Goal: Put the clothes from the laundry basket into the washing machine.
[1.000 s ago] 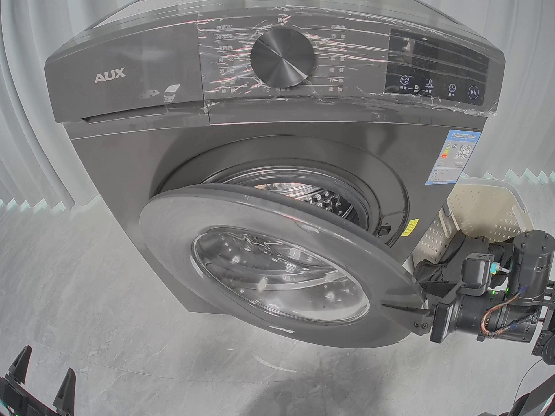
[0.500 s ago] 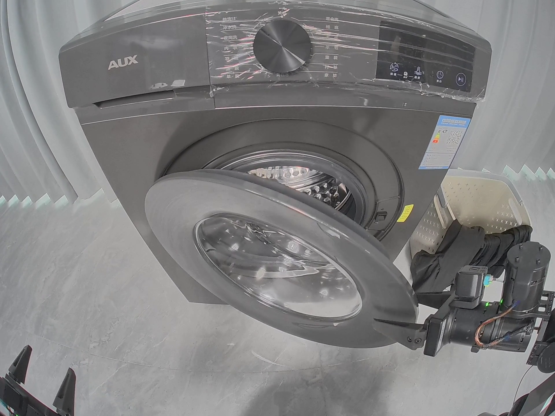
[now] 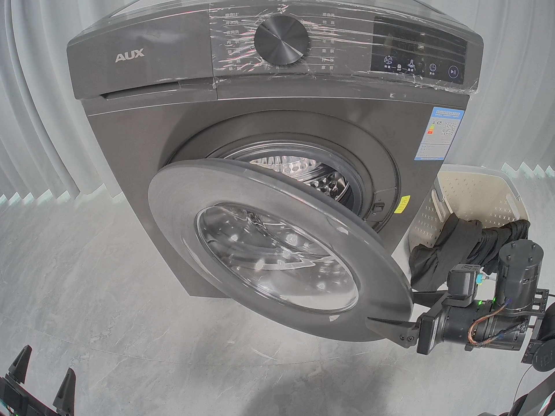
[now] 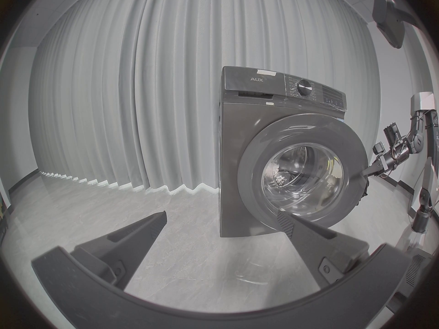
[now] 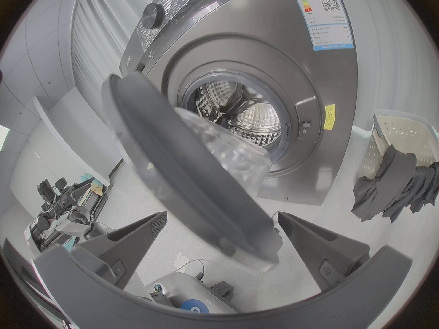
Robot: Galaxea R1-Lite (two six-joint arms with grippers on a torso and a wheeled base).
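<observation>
The round grey door with a glass window (image 3: 173, 203) on the grey metal washing machine (image 3: 150, 140) has swung a bit wider. More of the shiny drum (image 3: 300, 169) shows, so clothes can go in soon. The right tool (image 5: 222, 218) has its fingers apart around the door's edge. The dark clothes (image 3: 457, 249) hang over the cream plastic laundry basket (image 3: 480, 195), near the tool and just past it.

grey floor (image 3: 115, 296), washing machine (image 3: 277, 117), laundry basket (image 3: 491, 195)

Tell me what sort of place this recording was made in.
Probably a robotics lab or test studio staged as a laundry corner, not a home: the washing machine stands before floor-to-ceiling curtains, protective film wraps its control panel, and other lab equipment sits across the room.
</observation>
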